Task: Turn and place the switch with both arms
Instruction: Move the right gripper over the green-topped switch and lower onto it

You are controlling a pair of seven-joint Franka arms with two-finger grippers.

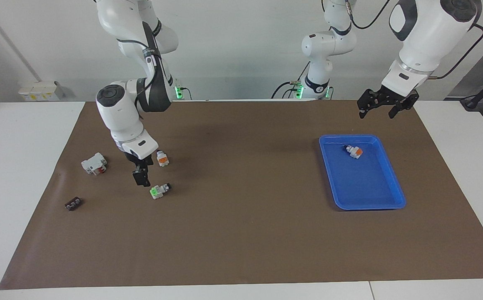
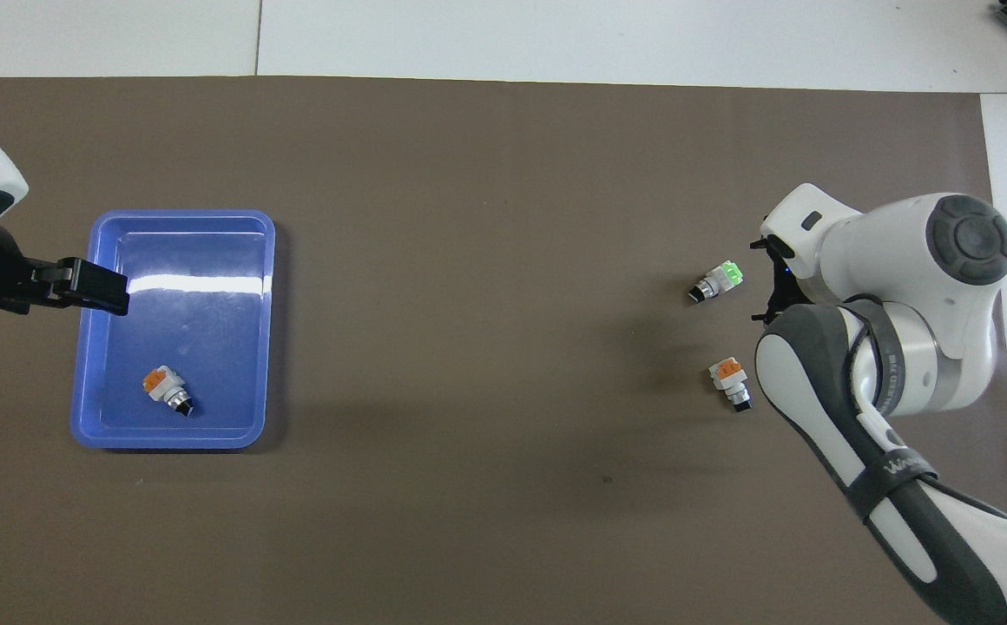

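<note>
The green-faced switch (image 1: 159,190) (image 2: 719,281) lies on its side on the brown mat, toward the right arm's end of the table, its black knob end pointing toward the table's middle. My right gripper (image 1: 141,175) (image 2: 768,282) hangs low just beside its green face, open and empty, not touching it; in the overhead view the wrist hides part of the gripper. My left gripper (image 1: 385,107) (image 2: 78,286) is open and empty, raised over the edge of the blue tray (image 1: 391,179) (image 2: 174,217).
One orange-faced switch (image 1: 163,158) (image 2: 729,378) lies on the mat nearer the robots than the green one; another (image 1: 354,151) (image 2: 165,388) lies in the tray. A white block with red (image 1: 94,163) and a small black part (image 1: 73,203) lie toward the right arm's end.
</note>
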